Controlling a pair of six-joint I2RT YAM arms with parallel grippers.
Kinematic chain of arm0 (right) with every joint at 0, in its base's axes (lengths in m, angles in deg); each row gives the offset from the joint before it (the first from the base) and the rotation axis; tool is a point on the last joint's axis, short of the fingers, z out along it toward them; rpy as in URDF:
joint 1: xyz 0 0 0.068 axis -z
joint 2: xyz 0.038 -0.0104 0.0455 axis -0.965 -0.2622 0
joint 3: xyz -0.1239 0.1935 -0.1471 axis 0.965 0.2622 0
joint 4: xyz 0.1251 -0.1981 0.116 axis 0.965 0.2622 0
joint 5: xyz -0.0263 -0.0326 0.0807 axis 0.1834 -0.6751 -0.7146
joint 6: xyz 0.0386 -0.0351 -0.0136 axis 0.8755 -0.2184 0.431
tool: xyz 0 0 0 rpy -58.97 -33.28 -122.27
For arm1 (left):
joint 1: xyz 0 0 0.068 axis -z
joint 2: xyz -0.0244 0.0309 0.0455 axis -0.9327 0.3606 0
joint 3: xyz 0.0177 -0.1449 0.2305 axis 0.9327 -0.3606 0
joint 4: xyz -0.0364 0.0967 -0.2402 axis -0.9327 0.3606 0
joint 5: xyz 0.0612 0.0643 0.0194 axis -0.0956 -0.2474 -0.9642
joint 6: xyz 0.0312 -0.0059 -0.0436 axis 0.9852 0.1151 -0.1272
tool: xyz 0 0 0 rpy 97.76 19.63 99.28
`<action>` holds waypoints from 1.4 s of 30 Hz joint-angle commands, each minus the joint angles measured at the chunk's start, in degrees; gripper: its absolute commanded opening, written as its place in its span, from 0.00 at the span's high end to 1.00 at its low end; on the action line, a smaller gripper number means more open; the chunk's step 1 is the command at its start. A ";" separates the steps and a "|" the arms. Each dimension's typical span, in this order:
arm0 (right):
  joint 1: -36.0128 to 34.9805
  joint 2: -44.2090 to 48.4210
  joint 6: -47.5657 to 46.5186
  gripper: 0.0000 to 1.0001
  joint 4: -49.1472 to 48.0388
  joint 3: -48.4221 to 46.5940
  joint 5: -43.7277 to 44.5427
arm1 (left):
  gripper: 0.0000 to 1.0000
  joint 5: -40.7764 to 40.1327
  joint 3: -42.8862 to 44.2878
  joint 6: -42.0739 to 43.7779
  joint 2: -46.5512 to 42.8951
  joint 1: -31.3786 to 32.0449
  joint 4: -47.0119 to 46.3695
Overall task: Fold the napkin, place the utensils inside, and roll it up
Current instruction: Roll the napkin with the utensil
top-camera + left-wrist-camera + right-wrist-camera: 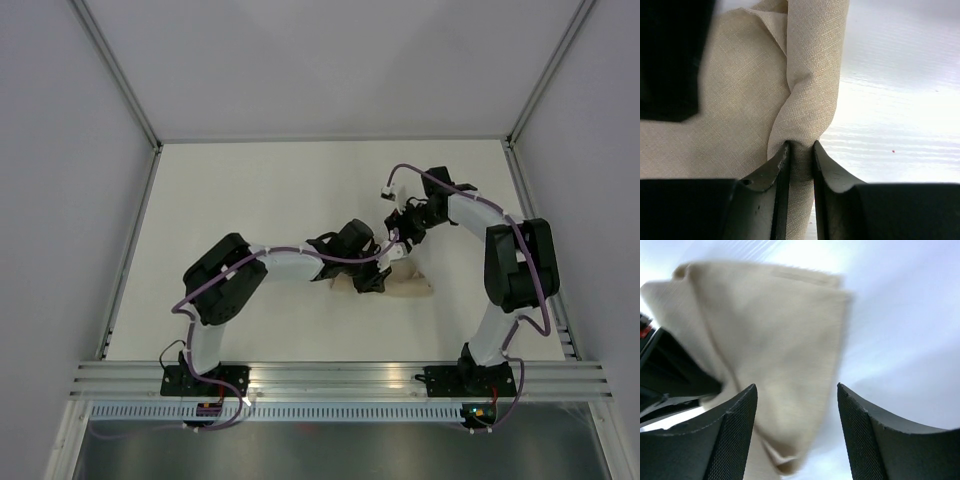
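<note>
The tan napkin [412, 284] lies bunched near the middle of the white table [250, 190], partly under both grippers. In the left wrist view a rolled fold of the napkin [810, 75] runs down between the jaws, and my left gripper [800, 146] is shut on it. My left gripper [380, 275] sits at the middle of the cloth's near edge. My right gripper [400, 240] hovers just behind the cloth. In the right wrist view, my right gripper [797, 389] stands open, the blurred napkin [780, 330] beyond its fingers and not pinched. The utensils are out of view.
Metal rails [340, 375] run along the near edge by the arm bases. Frame posts [130, 250] and pale walls enclose the table on the left, right and back. The other arm's dark body [670, 60] sits close over the cloth.
</note>
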 commanded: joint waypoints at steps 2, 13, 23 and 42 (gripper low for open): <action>3.97 4.41 9.82 0.29 -12.46 0.76 2.76 | 0.98 9.02 -2.73 -6.30 5.16 -1.76 11.72; 7.67 18.20 2.73 0.29 -10.72 8.91 -0.85 | 0.98 15.18 2.10 -9.72 10.78 -6.16 17.34; -2.42 44.56 -9.68 0.23 -18.00 32.82 8.53 | 0.98 15.79 7.55 -11.40 14.74 -8.62 22.96; -24.23 40.89 -10.12 0.31 -38.31 47.25 27.27 | 0.97 15.62 14.32 -12.89 19.75 -9.24 29.12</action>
